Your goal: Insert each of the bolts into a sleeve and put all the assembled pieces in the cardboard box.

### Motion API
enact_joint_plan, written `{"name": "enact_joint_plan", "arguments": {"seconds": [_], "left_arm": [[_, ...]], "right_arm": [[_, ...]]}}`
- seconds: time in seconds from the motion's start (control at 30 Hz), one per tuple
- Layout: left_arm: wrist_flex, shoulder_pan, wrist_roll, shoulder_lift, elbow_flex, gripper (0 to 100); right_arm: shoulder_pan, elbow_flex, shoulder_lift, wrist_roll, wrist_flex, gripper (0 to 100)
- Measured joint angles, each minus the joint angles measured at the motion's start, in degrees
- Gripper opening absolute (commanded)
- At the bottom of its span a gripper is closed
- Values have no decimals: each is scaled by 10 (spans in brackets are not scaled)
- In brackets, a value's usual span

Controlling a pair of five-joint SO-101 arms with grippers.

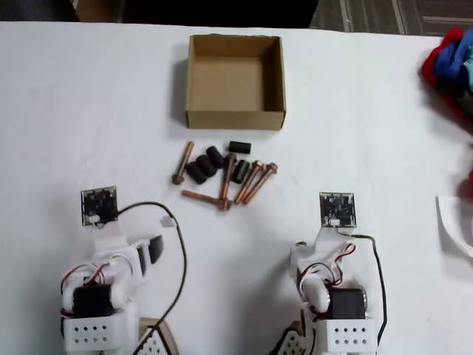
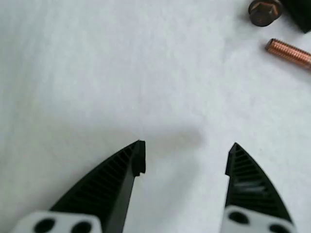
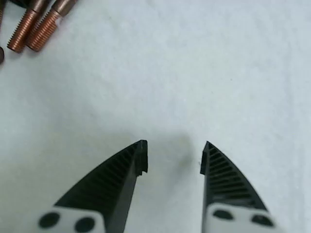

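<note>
The two arms sit along the near edge of the tabletop point(image 1: 74, 111). The left arm point(image 1: 96, 296) is toward the near left corner and the right arm point(image 1: 332, 296) is right of the middle.

The left claw point(image 2: 187, 145) is spread wide, its black ribbed fingers point(image 2: 116, 179) well apart. It holds nothing and touches nothing, and white tabletop shows between the tips. The right claw point(image 3: 175, 143) also gapes, with a narrower gap, and grips nothing. Whether either claw's tips rest on the surface cannot be told.

Past the left claw, well apart from it, are a brown bolt head point(image 2: 265, 10) and a threaded end point(image 2: 289, 52). Past the right claw lie two threaded shanks point(image 3: 34, 26) side by side.

Farther out, around the middle of the tabletop, five copper-coloured bolts point(image 1: 249, 181) and five black sleeves point(image 1: 206, 166) lie in a loose cluster. The nearest bolt point(image 1: 201, 197) lies crosswise. The leftmost bolt point(image 1: 182, 163) stands a little apart from the cluster, just beside three sleeves set in a slanting row. Two bolts at the right lie parallel and touching. Every shank shows bare copper along its length.

Just beyond the cluster, toward the middle of the far edge, sits the cardboard box point(image 1: 235, 118), open at the top and touching neither bolts nor sleeves.

A heap of red and blue cloth point(image 1: 449, 63) lies at the right edge near the far corner.
</note>
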Motion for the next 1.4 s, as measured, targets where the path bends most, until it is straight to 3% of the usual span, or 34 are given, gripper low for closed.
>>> {"name": "enact_joint_plan", "arguments": {"seconds": [0.53,0.73,0.87,1.13,1.4], "left_arm": [[0,0,0,0,0,283],[0,0,0,0,0,283],[0,0,0,0,0,283],[0,0,0,0,0,283],[0,0,0,0,0,283]], "right_arm": [[0,0,0,0,-4,182],[18,0,0,0,-87,183],[35,-2,0,41,-134,183],[-80,-10,0,106,-164,183],[-94,-143,66,173,-149,183]]}}
